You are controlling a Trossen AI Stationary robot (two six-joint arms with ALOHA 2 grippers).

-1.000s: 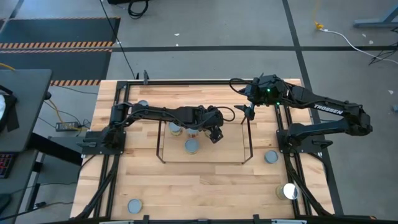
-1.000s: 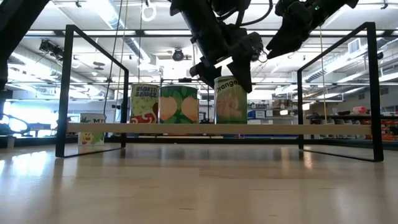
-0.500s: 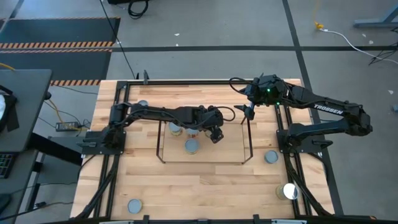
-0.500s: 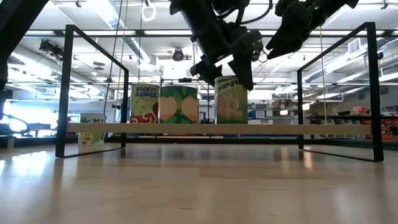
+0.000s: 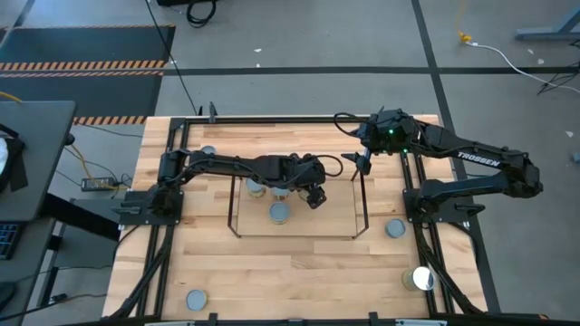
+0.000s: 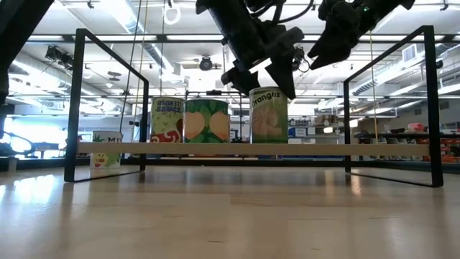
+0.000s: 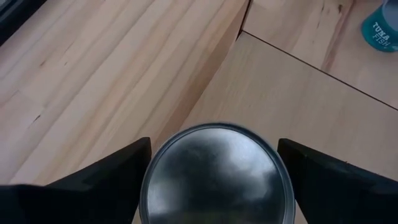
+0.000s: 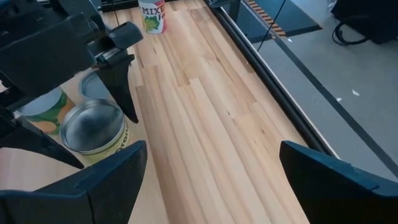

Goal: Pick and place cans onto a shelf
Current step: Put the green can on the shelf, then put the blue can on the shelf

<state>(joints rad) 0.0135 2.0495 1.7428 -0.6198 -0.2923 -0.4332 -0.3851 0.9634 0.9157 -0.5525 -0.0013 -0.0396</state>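
Four cans stand upright on the shelf (image 6: 359,148): a sauce can (image 6: 166,119), a green can (image 6: 206,119), an oranges can (image 6: 268,119) and one more behind the green can. My left gripper (image 6: 262,90) is open above the oranges can. Its fingers stand on either side of the can's silver top (image 7: 214,168) with a gap on each side. My right gripper (image 5: 362,164) hangs open over the shelf's far right corner, with nothing between its fingers. In the right wrist view the oranges can (image 8: 93,129) shows below the left gripper.
Loose cans stand on the table: one at the far left (image 5: 207,152), one at the near left (image 5: 195,299), a teal one right of the shelf (image 5: 394,228) and a shiny-topped one (image 5: 421,278) near the right front. A black frame (image 5: 272,118) rims the table.
My left gripper has lifted slightly off the oranges can. Its fingertips, which reached down beside the can's upper wall, now stand at the level of its top. The can stays upright on the shelf.
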